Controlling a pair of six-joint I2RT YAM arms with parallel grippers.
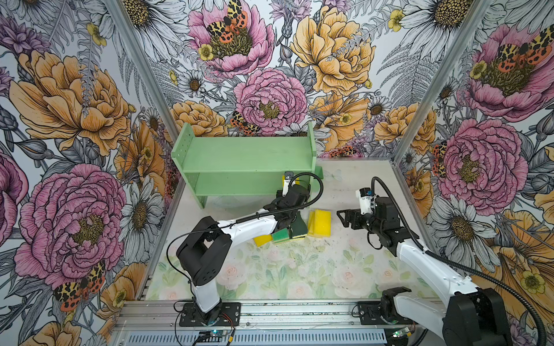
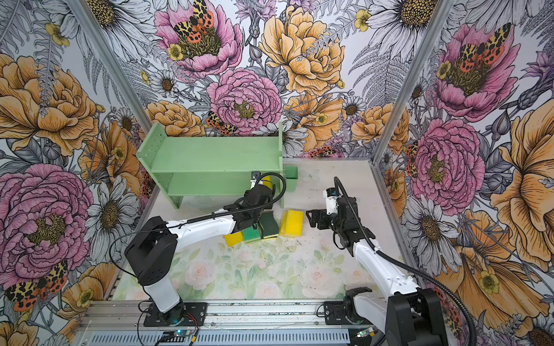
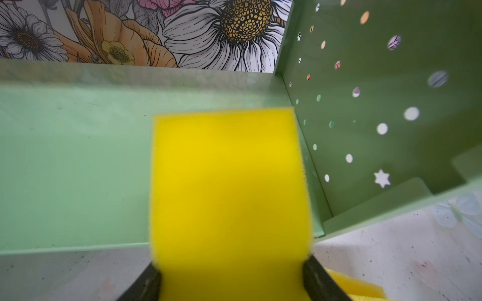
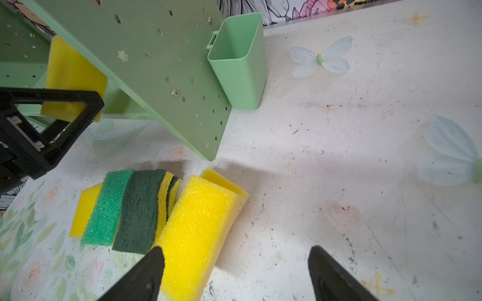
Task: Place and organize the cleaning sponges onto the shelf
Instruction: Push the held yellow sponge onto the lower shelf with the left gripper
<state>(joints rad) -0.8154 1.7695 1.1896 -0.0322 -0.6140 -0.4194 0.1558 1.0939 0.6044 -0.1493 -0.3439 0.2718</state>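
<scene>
Sponges point(image 4: 138, 208): six on table point(image 4: 339, 156), one yellow sponge point(image 3: 229, 195) in left jaws

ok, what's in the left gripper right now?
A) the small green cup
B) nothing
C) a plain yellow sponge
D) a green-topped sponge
C: the left gripper is clamped on either side of a plain yellow sponge, held over the lower tier of the shelf.

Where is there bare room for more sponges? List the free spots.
Shelf top tier: all bare. Lower tier: bare from the left panel to the yellow sponge at the right panel. Crowded: sponge pile before the shelf's right leg.
</scene>
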